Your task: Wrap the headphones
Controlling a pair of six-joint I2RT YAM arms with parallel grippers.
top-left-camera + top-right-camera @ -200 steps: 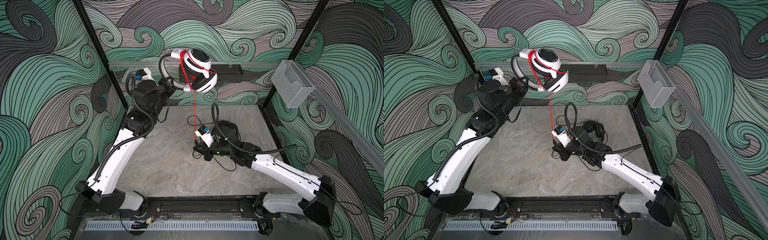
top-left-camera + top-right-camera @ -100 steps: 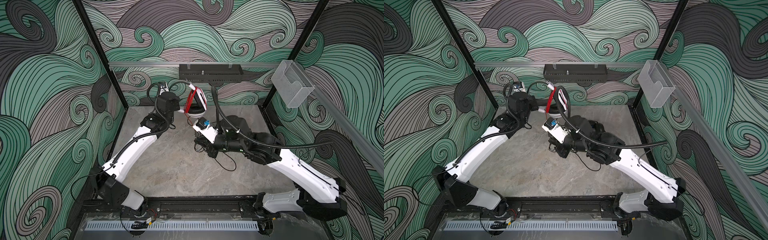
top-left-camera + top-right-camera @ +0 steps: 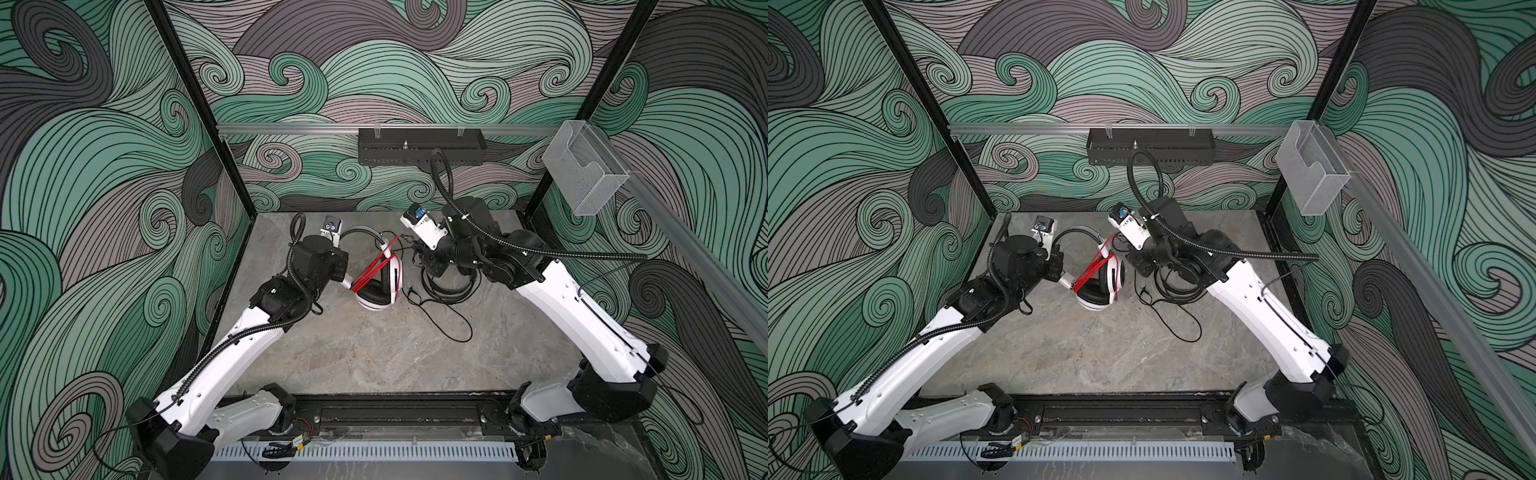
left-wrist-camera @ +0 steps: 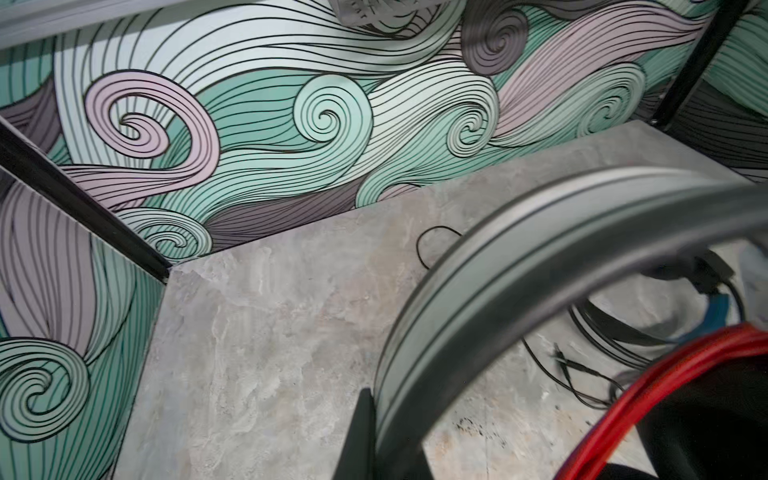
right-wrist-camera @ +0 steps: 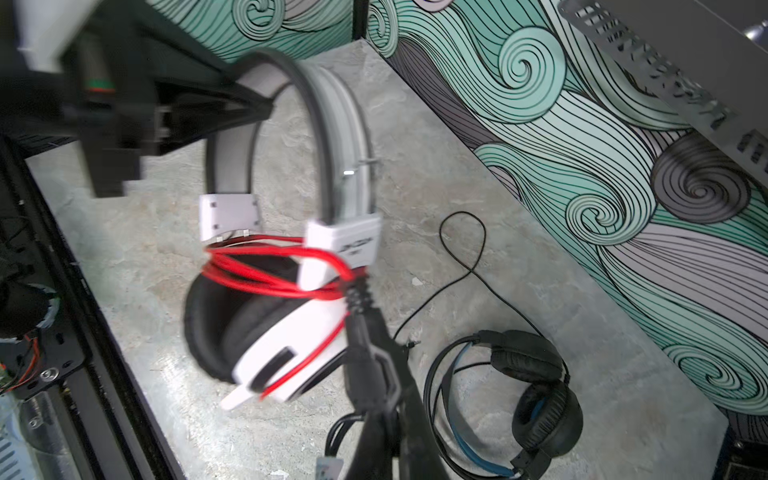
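Observation:
The white headphones (image 3: 376, 291) (image 3: 1100, 286) hang low over the middle of the table, cups down, with their red cable (image 3: 372, 270) (image 5: 266, 270) looped several times across the yoke. My left gripper (image 3: 338, 253) (image 4: 386, 449) is shut on the grey headband (image 4: 519, 266). My right gripper (image 3: 411, 249) (image 5: 374, 365) is shut on the black plug end of the red cable, right beside the white cup (image 5: 282, 345). The black headphones with blue accents (image 5: 536, 390) (image 3: 1173, 282) lie on the table under my right arm, their black cable (image 3: 449, 328) trailing loose toward the front.
A black perforated tray (image 3: 419, 145) hangs on the back wall. A clear plastic holder (image 3: 582, 170) is fixed to the right rail. Patterned walls and black posts close in the table on three sides. A black rail (image 3: 395, 415) with both arm bases runs along the front.
The left gripper has brought the white headphones down from high by the back wall to just over the table. The red cable, stretched straight before, is now looped round them. The right gripper moved back and up.

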